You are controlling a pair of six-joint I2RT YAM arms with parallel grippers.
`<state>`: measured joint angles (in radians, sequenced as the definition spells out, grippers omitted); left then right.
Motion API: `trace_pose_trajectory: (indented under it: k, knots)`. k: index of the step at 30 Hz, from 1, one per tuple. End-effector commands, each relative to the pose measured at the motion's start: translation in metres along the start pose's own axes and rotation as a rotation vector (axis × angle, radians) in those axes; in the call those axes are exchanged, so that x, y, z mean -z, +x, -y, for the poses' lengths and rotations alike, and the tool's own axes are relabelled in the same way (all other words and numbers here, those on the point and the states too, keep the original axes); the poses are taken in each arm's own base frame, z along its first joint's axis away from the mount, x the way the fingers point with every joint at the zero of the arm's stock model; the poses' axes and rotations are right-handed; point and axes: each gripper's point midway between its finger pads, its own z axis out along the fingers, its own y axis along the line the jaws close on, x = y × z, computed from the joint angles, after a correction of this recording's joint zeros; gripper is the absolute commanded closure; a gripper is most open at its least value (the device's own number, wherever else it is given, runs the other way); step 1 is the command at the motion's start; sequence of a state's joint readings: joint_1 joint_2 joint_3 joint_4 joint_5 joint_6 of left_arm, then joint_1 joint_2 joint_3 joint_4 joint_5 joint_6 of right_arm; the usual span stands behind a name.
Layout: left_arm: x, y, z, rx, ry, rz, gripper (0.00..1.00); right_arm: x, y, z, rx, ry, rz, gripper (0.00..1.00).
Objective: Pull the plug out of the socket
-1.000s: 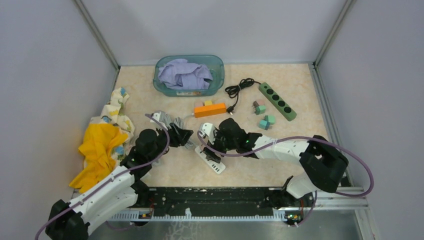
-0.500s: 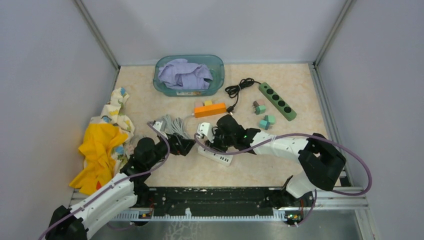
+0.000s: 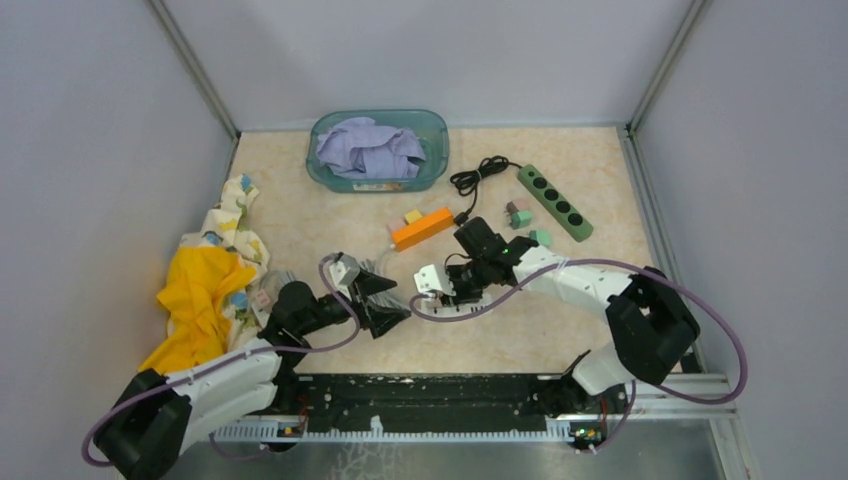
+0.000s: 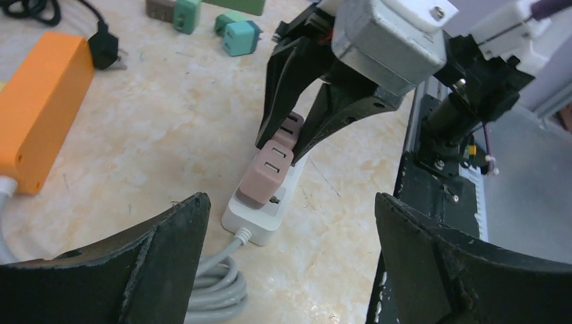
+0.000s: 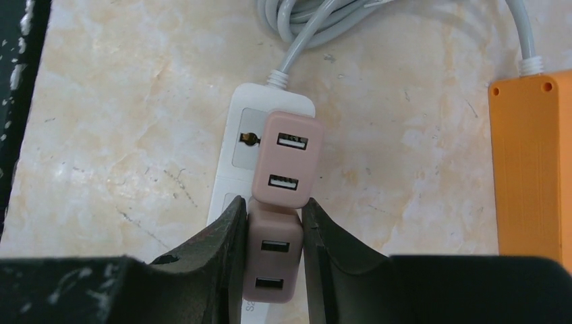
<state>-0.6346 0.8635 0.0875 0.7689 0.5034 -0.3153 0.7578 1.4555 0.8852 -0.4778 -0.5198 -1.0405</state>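
A white power strip, the socket (image 5: 239, 145) (image 4: 260, 216), lies on the beige table with two pink USB plugs standing side by side on it. My right gripper (image 5: 273, 223) (image 3: 452, 292) is shut on one pink plug (image 5: 273, 260) (image 4: 291, 127), one finger on each side. The other pink plug (image 5: 287, 158) (image 4: 266, 172) sits free at the strip's cable end. Whether the held plug is still seated in the socket cannot be told. My left gripper (image 4: 290, 202) (image 3: 398, 305) is wide open just short of the strip's cable end and holds nothing. The strip's grey cable (image 4: 209, 290) coils beneath it.
An orange box (image 3: 422, 228) (image 5: 533, 162) lies just beyond the strip. Farther back are a green power strip (image 3: 555, 203), a black cable (image 3: 478, 178), small teal blocks (image 3: 540, 237) and a teal bin (image 3: 435, 135) of purple cloth. Yellow cloth (image 3: 205, 290) is piled at the left.
My right gripper closed on a pink plug and swung slightly right, the strip moving with it. My left gripper opened wide and moved nearer and right. The orange box turned slightly.
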Motion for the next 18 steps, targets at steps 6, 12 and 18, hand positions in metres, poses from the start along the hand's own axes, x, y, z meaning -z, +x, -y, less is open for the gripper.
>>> trace_pose_trajectory:
  k: [6,12,18]
  knots:
    - [-0.005,-0.001,0.036,-0.299,0.204,0.051,0.03,0.016,-0.002,-0.014,-0.016,-0.071,0.023,0.51]
    - [-0.007,-0.005,0.032,-0.305,0.173,0.075,0.01,0.047,-0.019,0.003,-0.155,-0.013,0.139,0.32]
    - [-0.010,-0.017,0.031,-0.272,0.147,0.103,0.00,0.089,-0.044,0.003,-0.126,0.028,0.349,0.26]
